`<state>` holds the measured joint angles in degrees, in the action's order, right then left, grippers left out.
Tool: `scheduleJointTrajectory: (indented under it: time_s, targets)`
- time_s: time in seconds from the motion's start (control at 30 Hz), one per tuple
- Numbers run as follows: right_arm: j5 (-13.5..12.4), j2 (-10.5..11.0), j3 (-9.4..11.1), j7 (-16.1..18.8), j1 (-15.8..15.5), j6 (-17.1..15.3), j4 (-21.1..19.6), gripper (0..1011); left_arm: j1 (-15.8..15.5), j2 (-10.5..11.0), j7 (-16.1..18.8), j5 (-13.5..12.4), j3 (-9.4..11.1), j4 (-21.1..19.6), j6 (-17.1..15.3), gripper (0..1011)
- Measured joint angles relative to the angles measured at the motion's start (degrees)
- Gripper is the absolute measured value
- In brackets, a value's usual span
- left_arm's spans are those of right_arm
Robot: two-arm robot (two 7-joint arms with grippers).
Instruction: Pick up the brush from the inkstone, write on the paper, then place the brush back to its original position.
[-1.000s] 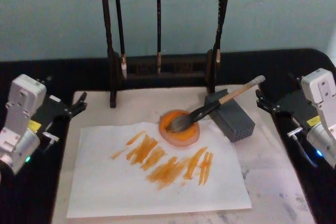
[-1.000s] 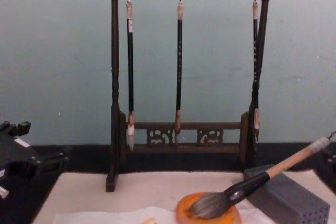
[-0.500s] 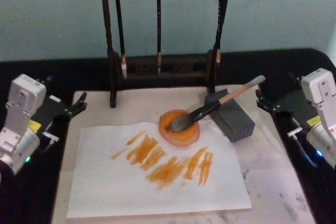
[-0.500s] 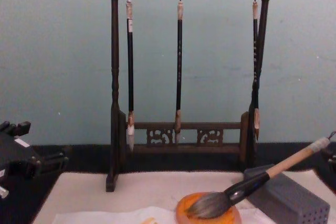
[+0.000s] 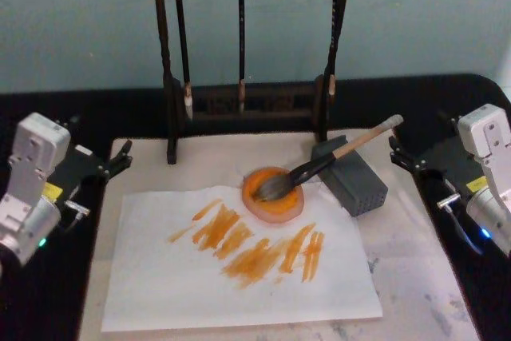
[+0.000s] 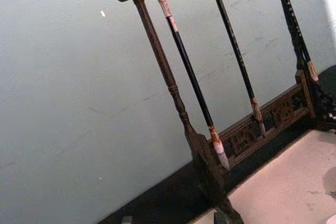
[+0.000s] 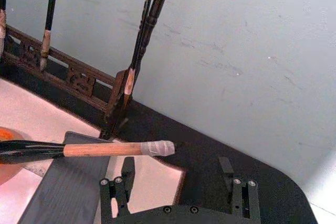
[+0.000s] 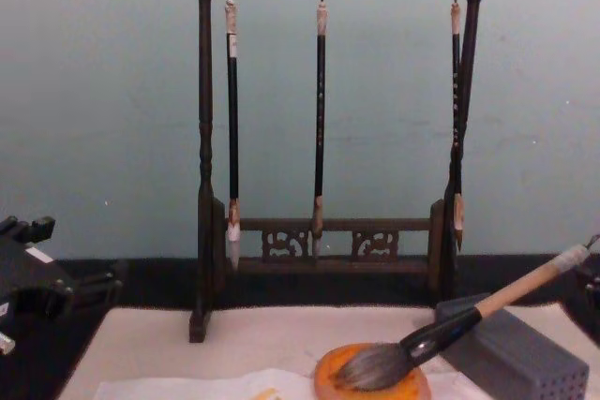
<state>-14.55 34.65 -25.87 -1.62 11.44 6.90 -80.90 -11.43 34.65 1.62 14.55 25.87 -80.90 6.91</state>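
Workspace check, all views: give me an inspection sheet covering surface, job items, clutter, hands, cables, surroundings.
Surface: off-white felt mat on a black table; grey smudges on the mat's right side.
Job's things: brush bristles in the inkstone, shaft propped on the grey block; paper flat on the mat, carrying orange strokes.
Clutter: grey block right of the inkstone; rack at the back with three thin brushes hanging.
Hands: left hand open, empty, off the mat's left edge; right hand open, empty, off its right edge.
Cables: a thin one hanging in a loop at the right arm's wrist.
Surroundings: plain teal wall.
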Motion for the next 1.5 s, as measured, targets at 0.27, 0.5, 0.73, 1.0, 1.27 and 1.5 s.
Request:
scheduleJointTrajectory:
  time_s: [0.27, 0.5, 0.73, 1.0, 1.27, 1.5]
  targets:
    - [0.00, 0.00, 0.00, 0.00, 0.00, 0.00, 0.00, 1000, 0.00, 0.00, 0.00, 0.00, 0.00, 0.00, 0.00, 1001]
    - [0.00, 0.00, 0.00, 0.00, 0.00, 0.00, 0.00, 1000, 0.00, 0.00, 0.00, 0.00, 0.00, 0.00, 0.00, 1001]
    - [0.00, 0.00, 0.00, 0.00, 0.00, 0.00, 0.00, 1000, 0.00, 0.00, 0.00, 0.00, 0.00, 0.00, 0.00, 1001]
    - [0.00, 0.00, 0.00, 0.00, 0.00, 0.00, 0.00, 1000, 0.00, 0.00, 0.00, 0.00, 0.00, 0.00, 0.00, 1001]
    - [0.00, 0.00, 0.00, 0.00, -0.01, 0.00, 0.00, 1000, 0.00, 0.00, 0.00, 0.00, 0.00, 0.00, 0.00, 1001]
    - [0.00, 0.00, 0.00, 0.00, 0.00, 0.00, 0.00, 1000, 0.00, 0.00, 0.00, 0.00, 0.00, 0.00, 0.00, 1001]
